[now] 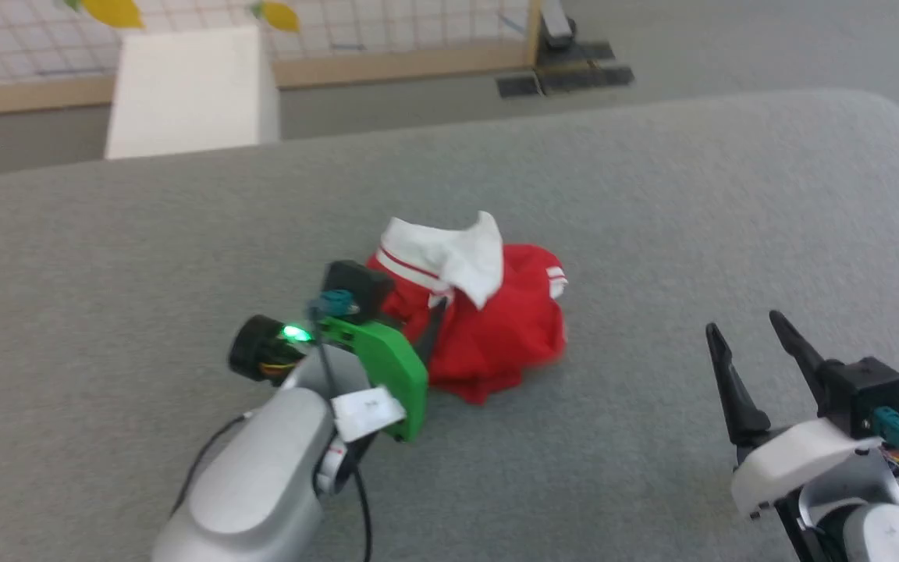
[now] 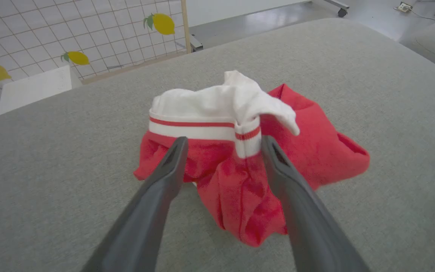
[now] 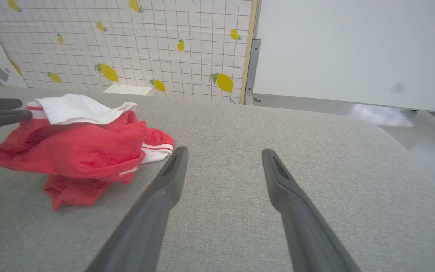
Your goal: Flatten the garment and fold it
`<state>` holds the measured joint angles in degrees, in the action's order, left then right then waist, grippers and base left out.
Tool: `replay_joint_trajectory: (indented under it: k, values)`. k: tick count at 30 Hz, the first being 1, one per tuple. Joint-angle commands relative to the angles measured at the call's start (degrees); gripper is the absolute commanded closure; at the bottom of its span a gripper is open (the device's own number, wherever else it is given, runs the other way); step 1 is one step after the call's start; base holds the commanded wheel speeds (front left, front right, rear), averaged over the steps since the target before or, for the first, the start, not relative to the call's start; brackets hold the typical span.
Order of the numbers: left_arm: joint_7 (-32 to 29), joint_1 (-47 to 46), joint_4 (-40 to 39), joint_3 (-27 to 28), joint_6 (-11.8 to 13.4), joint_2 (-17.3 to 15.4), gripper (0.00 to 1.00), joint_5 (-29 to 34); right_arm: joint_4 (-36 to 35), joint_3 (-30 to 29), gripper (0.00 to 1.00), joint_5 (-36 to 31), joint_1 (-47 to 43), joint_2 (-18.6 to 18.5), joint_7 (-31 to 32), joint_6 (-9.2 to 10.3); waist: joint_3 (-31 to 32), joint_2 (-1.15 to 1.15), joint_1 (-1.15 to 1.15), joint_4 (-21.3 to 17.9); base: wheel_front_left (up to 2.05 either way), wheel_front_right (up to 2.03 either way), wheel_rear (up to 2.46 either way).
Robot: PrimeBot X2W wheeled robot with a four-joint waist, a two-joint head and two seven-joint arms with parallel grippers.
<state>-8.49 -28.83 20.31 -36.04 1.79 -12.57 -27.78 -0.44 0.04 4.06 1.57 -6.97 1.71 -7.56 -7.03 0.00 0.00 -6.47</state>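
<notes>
1. R gripper (image 1: 743,322), near right: fingers apart, holding nothing, over bare grey cushion (image 1: 652,195).
2. L gripper (image 2: 224,140), near left: spread wide, fingers either side of a red fold; contact unclear. White tag (image 1: 367,410) on wrist, print unreadable.
3. Garment (image 1: 496,336): crumpled heap mid-cushion, white collar on top.
4. Far left: white box (image 1: 192,86), lemon-print grid panel (image 3: 127,37).

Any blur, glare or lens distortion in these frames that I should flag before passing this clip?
Head view: soft overall, the garment smeared at its right edge, perhaps motion blur. Left wrist view: garment crisp, left end effector softer close to the lens. Right wrist view: sharp, a glare patch on the floor, wall grid lines nearly straight. Lighting even, shadows faint throughout.
</notes>
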Motion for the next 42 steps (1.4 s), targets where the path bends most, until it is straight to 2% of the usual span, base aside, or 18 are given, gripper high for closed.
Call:
replay_joint_trajectory:
  k: [1, 7, 12, 18, 24, 28, 42]
  values:
    - [0.7, 1.3, -1.2, 1.0, 0.9, -1.3, 0.0, -0.5, 0.1, 0.0, 0.0, 0.5, -0.9, -0.3, 0.3, 0.08, 5.0, 0.0, 0.0, 5.0, 0.0, 0.0, 0.0]
    - [4.1, 4.2, -7.2, 4.5, 4.6, -6.0, 0.0, 0.6, -0.4, 0.1, 0.0, 1.5, -2.6, -0.6, 1.1, 0.08, 7.8, 0.0, 0.0, 7.6, 0.0, 0.0, 0.0]
    - [8.1, 9.2, -12.3, 6.3, 7.5, -10.3, 0.0, 2.7, -1.0, 0.4, 0.0, 2.0, -3.6, -0.4, 1.0, 0.08, 9.2, 0.0, 0.0, 8.3, 0.0, 0.0, 0.0]
    - [11.7, 17.0, -16.4, 6.7, 10.4, -13.1, 0.0, 4.1, -1.9, 0.9, 0.0, 2.3, -4.6, -0.2, 0.8, 0.08, 9.5, 0.0, 0.0, 8.3, 0.0, 0.0, 0.0]
    - [13.8, 23.5, -19.4, 8.7, 14.2, -12.1, 0.0, 1.7, -2.1, 0.7, 0.0, 2.5, -5.2, -0.1, 0.3, 0.08, 9.6, 0.0, 0.0, 8.1, 0.0, 0.0, 0.0]
    - [14.2, 25.8, -20.8, 9.3, 15.3, -11.8, 0.0, 0.7, -2.2, 0.5, 0.0, 2.4, -5.6, 0.4, 0.1, 0.08, 9.4, 0.0, 0.0, 8.1, 0.0, 0.0, 0.0]
    - [11.6, 24.8, -22.5, 7.6, 15.1, -11.6, 0.0, 0.4, -2.0, 0.8, 0.0, 1.9, -4.9, 0.7, 0.5, 0.08, 7.9, 0.0, 0.0, 7.1, 0.0, 0.0, 0.0]
